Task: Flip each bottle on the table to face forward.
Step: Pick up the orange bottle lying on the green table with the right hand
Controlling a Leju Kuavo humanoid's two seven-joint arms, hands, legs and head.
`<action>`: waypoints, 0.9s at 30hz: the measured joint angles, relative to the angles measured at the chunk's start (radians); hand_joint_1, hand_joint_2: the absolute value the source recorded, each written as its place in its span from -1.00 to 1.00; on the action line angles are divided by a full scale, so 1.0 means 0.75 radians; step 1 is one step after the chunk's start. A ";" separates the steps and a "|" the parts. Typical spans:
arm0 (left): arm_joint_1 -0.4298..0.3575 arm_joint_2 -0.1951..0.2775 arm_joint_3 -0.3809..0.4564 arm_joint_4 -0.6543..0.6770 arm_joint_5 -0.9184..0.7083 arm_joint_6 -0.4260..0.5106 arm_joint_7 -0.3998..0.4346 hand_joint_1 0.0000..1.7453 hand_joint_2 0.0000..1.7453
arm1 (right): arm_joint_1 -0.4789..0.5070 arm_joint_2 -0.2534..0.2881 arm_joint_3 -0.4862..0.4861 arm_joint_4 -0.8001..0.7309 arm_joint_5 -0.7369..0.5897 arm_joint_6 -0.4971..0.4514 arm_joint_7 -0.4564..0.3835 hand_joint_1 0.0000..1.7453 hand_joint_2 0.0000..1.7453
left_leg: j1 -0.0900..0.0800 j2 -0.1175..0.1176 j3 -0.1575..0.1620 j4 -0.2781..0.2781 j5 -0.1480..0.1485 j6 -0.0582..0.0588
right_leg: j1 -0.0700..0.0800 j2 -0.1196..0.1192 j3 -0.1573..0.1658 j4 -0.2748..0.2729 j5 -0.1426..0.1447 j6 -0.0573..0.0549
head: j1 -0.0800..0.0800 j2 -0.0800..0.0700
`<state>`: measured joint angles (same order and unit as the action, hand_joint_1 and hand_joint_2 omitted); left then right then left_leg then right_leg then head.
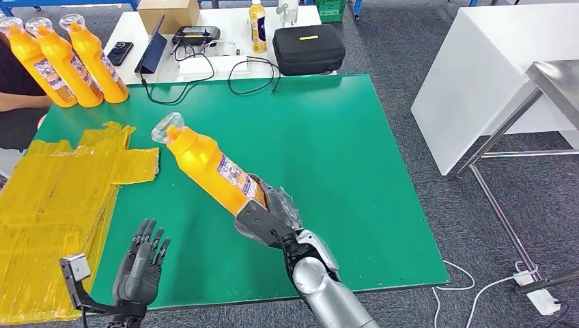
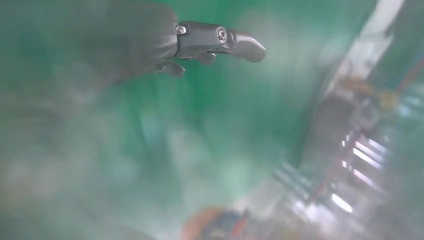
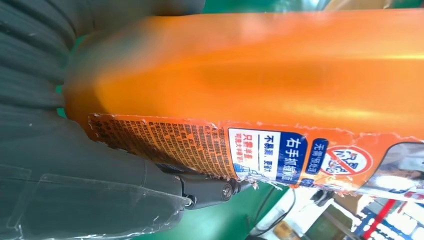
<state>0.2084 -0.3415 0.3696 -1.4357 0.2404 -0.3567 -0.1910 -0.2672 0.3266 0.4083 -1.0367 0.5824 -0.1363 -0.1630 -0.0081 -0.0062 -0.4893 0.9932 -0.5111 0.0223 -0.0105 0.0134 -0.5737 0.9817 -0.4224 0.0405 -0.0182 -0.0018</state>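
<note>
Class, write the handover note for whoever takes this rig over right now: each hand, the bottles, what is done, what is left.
Right hand grips the base of an orange bottle, tilted above the green table, cap pointing far-left.
Left hand is open near the front edge, holding nothing.
Three orange bottles stand together at the far-left corner.
Left: set down the held bottle facing forward; I cannot tell whether the other three need flipping.

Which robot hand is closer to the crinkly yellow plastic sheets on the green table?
Left. The left hand hovers open just beside the yellow plastic sheets; the right hand is farther along the table, gripping the orange bottle.
</note>
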 joint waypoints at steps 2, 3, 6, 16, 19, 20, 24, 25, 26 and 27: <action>0.004 -0.005 -0.061 -0.015 0.003 0.011 0.000 -1.00 1.00 | -0.001 0.011 0.013 -0.005 -0.008 0.000 0.004 1.00 1.00 | 0.000 0.000 0.000 0.000 0.000 0.000 | 0.000 0.000 0.000 0.000 0.000 0.000 | 0.000 0.000; 0.006 -0.007 -0.093 -0.022 0.005 0.017 -0.001 -1.00 1.00 | -0.002 0.017 0.019 -0.004 -0.013 0.000 0.006 1.00 1.00 | 0.000 0.000 0.000 0.000 0.000 0.000 | 0.000 0.000 0.000 0.000 0.000 0.000 | 0.000 0.000; 0.008 -0.009 -0.195 -0.037 0.009 0.057 -0.013 -1.00 1.00 | -0.012 0.031 0.048 0.008 -0.047 -0.009 0.018 1.00 1.00 | 0.000 0.000 0.000 0.000 0.000 0.000 | 0.000 0.000 0.000 0.000 0.000 0.000 | 0.000 0.000; 0.007 0.000 -0.392 -0.078 0.042 0.133 -0.045 -1.00 1.00 | -0.053 0.032 0.156 0.134 -0.143 -0.050 0.021 1.00 1.00 | 0.000 -0.001 -0.001 0.000 0.000 0.000 | 0.000 0.000 0.000 0.000 0.000 0.000 | 0.000 0.000; 0.004 0.006 -0.405 -0.080 0.050 0.140 -0.046 -1.00 1.00 | -0.068 0.033 0.178 0.176 -0.172 -0.051 0.023 1.00 1.00 | 0.000 -0.001 -0.001 0.000 0.000 0.000 | 0.000 0.000 0.000 0.000 0.000 0.000 | 0.000 0.000; 0.004 0.008 -0.408 -0.080 0.052 0.143 -0.047 -1.00 1.00 | -0.073 0.034 0.185 0.189 -0.182 -0.052 0.022 1.00 1.00 | 0.000 -0.001 -0.001 0.000 0.000 0.000 | 0.000 0.000 0.000 0.000 0.000 0.000 | 0.000 0.000; 0.005 0.015 -0.407 -0.088 0.062 0.159 -0.056 -1.00 1.00 | -0.094 0.038 0.244 0.242 -0.234 -0.054 0.034 1.00 1.00 | 0.000 -0.001 -0.001 0.000 0.000 0.000 | 0.000 0.000 0.000 0.001 0.000 0.000 | 0.000 0.000; 0.007 0.018 -0.404 -0.092 0.065 0.163 -0.058 -1.00 1.00 | -0.099 0.039 0.268 0.254 -0.252 -0.055 0.041 1.00 1.00 | 0.000 0.000 -0.001 0.000 0.000 0.000 | 0.000 0.000 0.000 0.001 0.000 0.000 | 0.000 0.000; 0.010 0.020 -0.400 -0.096 0.068 0.167 -0.060 -1.00 1.00 | -0.104 0.040 0.296 0.266 -0.273 -0.058 0.048 1.00 1.00 | 0.000 0.000 -0.001 0.000 0.000 0.000 | 0.000 0.000 0.000 0.001 0.000 0.000 | 0.000 0.000; 0.014 0.022 -0.395 -0.101 0.071 0.171 -0.061 -1.00 1.00 | -0.108 0.041 0.326 0.277 -0.293 -0.064 0.055 1.00 1.00 | 0.000 0.000 -0.001 0.000 0.000 0.000 | 0.000 0.000 0.000 0.000 0.000 0.000 | 0.000 0.000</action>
<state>0.2190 -0.3253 0.0733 -1.5114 0.2935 -0.2288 -0.2371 -0.3484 0.3571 0.6529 -0.8293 0.3625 -0.1844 -0.1219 -0.0077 -0.0062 -0.4900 0.9931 -0.5110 0.0222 -0.0104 0.0133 -0.5740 0.9821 -0.4225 0.0405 -0.0182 -0.0018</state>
